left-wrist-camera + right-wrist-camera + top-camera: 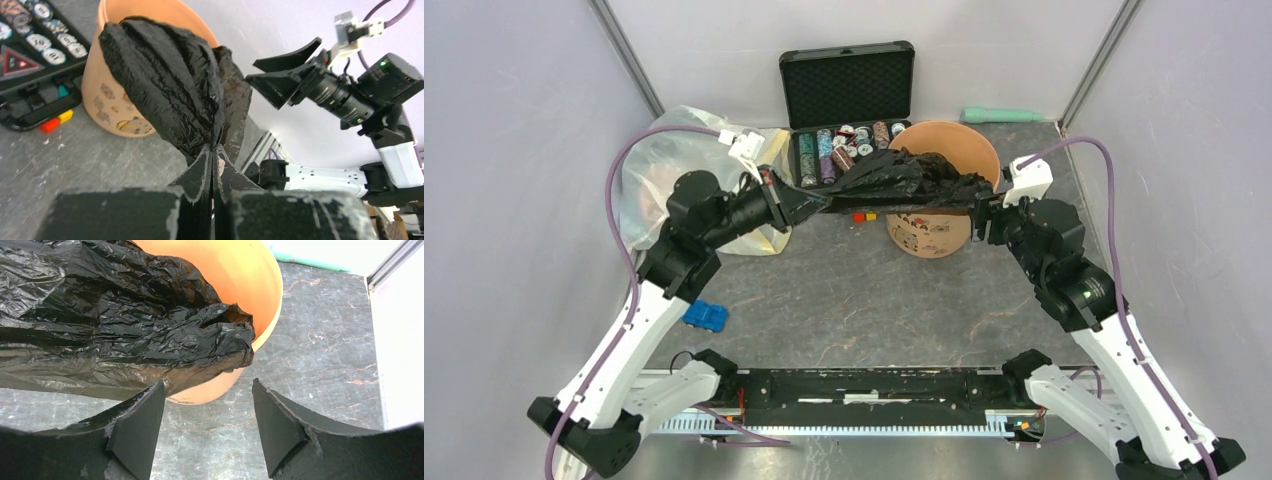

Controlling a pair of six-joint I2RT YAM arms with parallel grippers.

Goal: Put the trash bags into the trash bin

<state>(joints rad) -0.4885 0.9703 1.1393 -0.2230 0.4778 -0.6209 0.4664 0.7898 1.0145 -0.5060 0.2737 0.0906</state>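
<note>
The left gripper was clamped tight on one gathered end of the trash bag, its two fingers pressed together with the black plastic pinched between them. From that grip the bag ran out as a long, wrinkled, glossy bundle towards the trash bin and lay across the near part of its mouth. The bag's free end rested over the rim on the bin's right side (the right wrist view showed that end bunched just inside the orange lip). Much of the bag's length hung in the air outside the bin, between the left gripper and the rim.

The right gripper held nothing. Its jaws stood spread wide, just beside the bin's right side, pointing at the bag's loose end but apart from it.

The bin stood upright on the worktop, its printed labels near the base facing the arms. Just behind and to its left lay the open black case of chips, its lid raised. Small red and yellow blocks lay on the worktop near the bin's base, under the stretched bag. A large translucent bag sat at the far left, partly behind the left arm. A small blue object lay near that arm's lower link, and a pale green object lay along the back edge.
</note>
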